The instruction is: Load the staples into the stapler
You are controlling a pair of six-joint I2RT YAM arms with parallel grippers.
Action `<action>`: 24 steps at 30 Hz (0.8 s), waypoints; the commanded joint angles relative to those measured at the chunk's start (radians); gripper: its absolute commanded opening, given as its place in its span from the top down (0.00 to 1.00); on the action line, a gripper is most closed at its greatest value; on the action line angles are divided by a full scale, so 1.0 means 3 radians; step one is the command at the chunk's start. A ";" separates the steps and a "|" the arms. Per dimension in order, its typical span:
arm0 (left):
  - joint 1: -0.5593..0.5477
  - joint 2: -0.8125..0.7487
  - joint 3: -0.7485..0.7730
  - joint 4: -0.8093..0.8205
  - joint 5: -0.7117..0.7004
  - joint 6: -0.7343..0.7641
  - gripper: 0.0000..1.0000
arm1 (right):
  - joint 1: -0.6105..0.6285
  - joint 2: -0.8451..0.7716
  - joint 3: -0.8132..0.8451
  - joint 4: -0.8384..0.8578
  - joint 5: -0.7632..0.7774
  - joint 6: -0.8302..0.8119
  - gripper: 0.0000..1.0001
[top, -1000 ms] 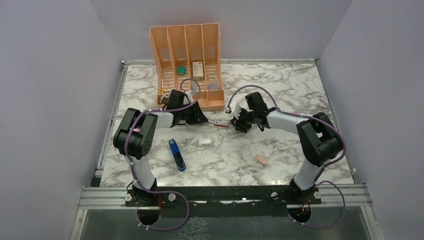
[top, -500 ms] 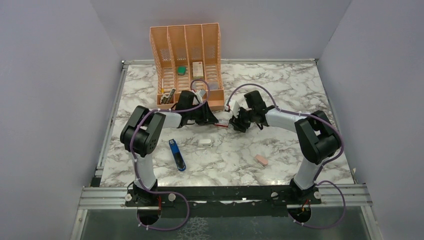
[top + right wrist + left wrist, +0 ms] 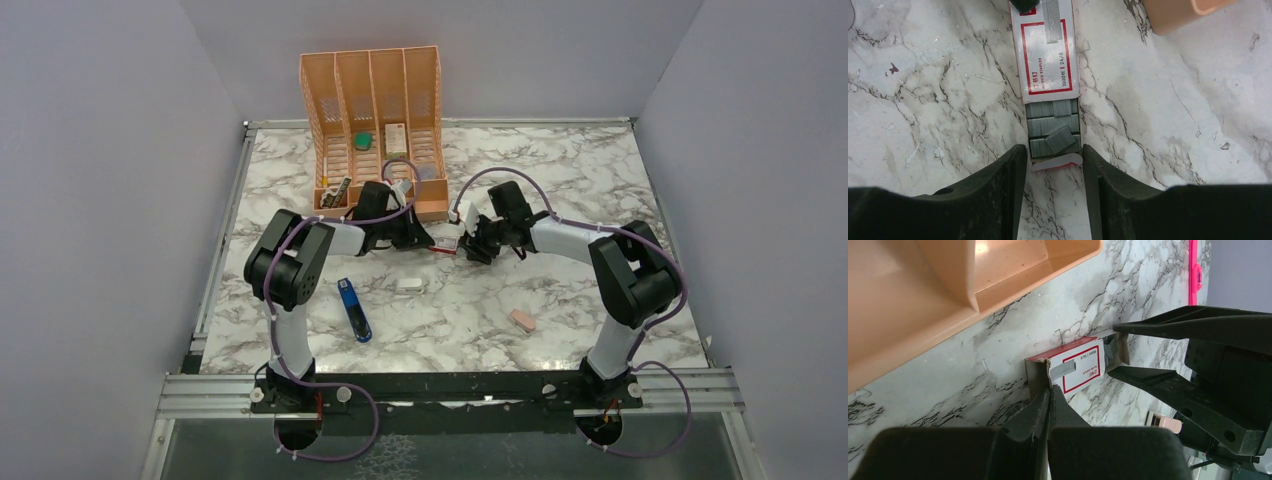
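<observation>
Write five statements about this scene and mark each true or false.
1. The tray is pulled partly out of the sleeve. True.
2. The left gripper holds the stapler. False: the stapler lies free on the table, and the left gripper pinches the sleeve's end.
3. The right gripper has a finger on either side of the tray's exposed end. True.
4. The pink eraser touches the stapler. False: they lie well apart.
5. A loose staple strip lies on top of the sleeve. True.
</observation>
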 commanded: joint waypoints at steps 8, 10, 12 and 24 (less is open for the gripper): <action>0.0218 -0.0082 -0.0103 0.0110 0.0168 0.0159 1.00 | -0.0017 0.0052 -0.0043 -0.0040 0.0019 -0.0055 0.59; 0.0270 -0.0107 -0.0146 0.0110 0.0203 0.0184 1.00 | -0.0015 0.0043 -0.0046 -0.0033 0.0036 -0.0061 0.61; 0.0319 -0.0136 -0.0178 0.0113 0.0205 0.0225 1.00 | -0.0016 0.0032 -0.0046 -0.0032 0.0046 -0.0061 0.63; 0.0407 -0.0592 -0.0158 -0.0650 -0.0799 0.0487 0.73 | -0.0067 -0.0329 0.0117 0.0162 0.0369 0.0807 0.40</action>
